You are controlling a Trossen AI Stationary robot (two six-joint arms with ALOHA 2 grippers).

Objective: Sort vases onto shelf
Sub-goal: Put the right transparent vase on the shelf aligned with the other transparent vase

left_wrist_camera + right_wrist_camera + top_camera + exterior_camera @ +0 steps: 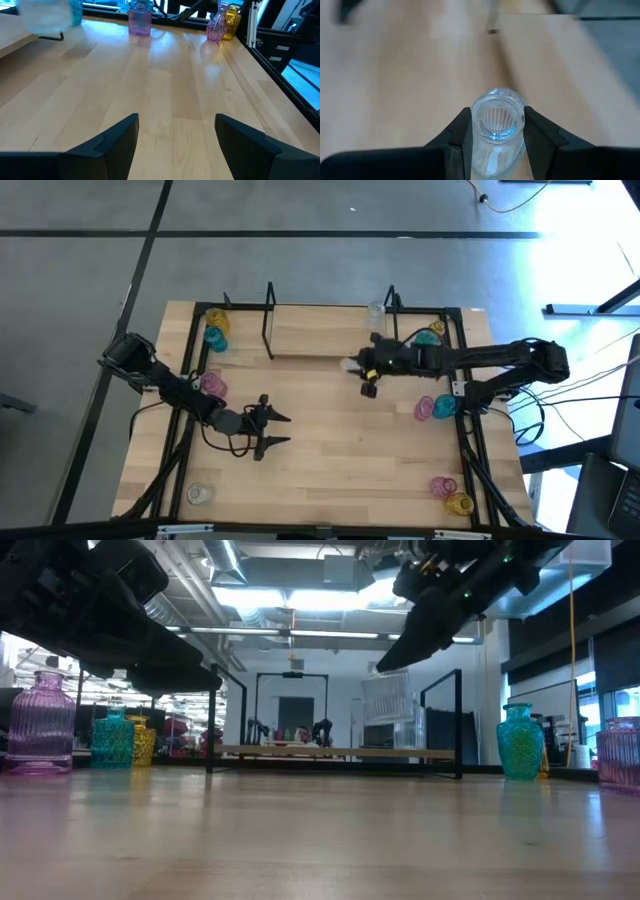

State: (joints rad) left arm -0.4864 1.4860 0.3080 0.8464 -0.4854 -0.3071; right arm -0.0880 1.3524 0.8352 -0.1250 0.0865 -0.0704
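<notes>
Right gripper (494, 137) clamps clear vase (496, 120) by its neck, aloft at shelf's (320, 340) 4 o'clock edge. Left gripper (278, 430) gapes empty over the worktop (350, 470). Risk: vase clips shelf edge, twisting free.

Clear vase (496, 125) held aloft near the light-wood shelf (320, 335).

pretty plain setup: big light-wood tabletop with a black metal frame (330, 445) sitting on a grey floor with dark seams (80, 270), plus a white cable (505, 200).
</notes>
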